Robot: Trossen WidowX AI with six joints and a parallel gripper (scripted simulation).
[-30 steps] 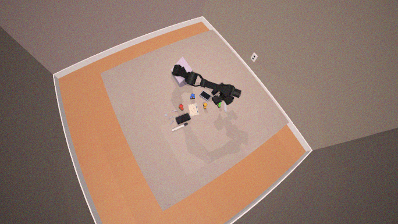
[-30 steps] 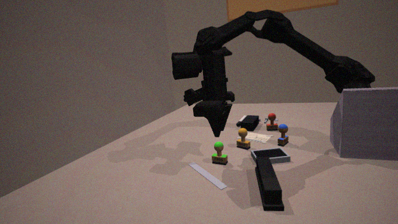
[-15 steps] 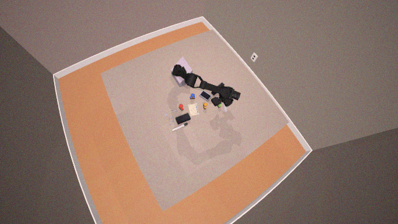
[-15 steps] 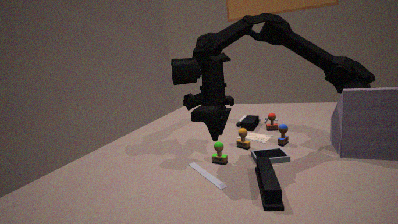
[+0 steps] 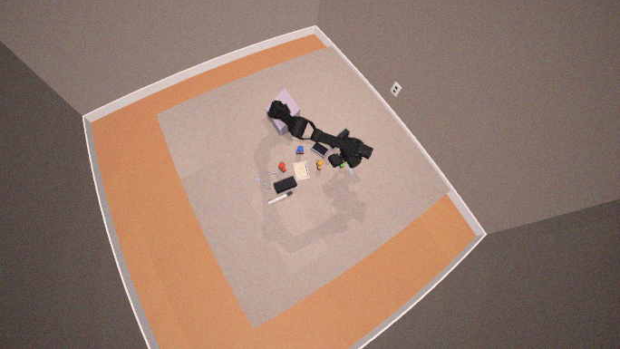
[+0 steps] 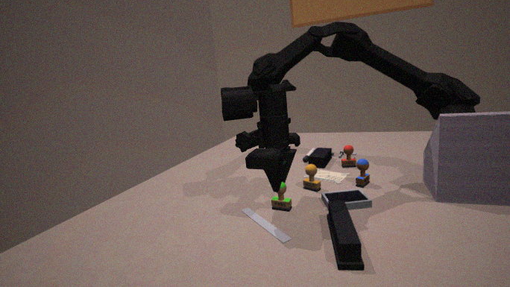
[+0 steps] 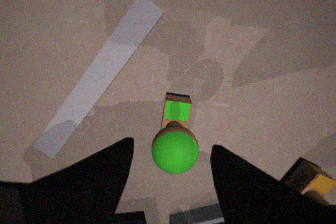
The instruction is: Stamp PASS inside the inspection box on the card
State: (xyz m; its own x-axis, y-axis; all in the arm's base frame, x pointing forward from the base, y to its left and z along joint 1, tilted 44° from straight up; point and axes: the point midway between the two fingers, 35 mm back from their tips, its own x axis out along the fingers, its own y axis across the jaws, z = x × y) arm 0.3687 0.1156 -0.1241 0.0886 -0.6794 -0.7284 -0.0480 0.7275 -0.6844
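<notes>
The PASS stamp (image 5: 342,165) (image 6: 281,203) (image 7: 175,152) has a green knob and stands upright on the bench. My gripper (image 6: 277,188) (image 7: 172,148) is open and points down at it. In the wrist view the knob lies between the two fingertips, with a gap on each side. The ink pad (image 5: 320,149) (image 6: 357,205) is an open grey tray with a dark inside, between the stamp and the arm's base. The card (image 5: 301,170) (image 6: 330,176) lies flat beyond the orange stamp; its box is too small to make out clearly.
An orange-knobbed stamp (image 5: 319,164) (image 6: 312,183) (image 7: 320,183) stands nearby. Blue (image 5: 299,150) (image 6: 362,178) and red (image 5: 282,167) (image 6: 348,162) stamps stand around the card. A grey strip (image 6: 266,225) (image 7: 97,80) and a black stapler (image 6: 346,231) lie near the pad and PASS stamp. A black block (image 5: 285,184) (image 6: 320,156) lies beyond the card.
</notes>
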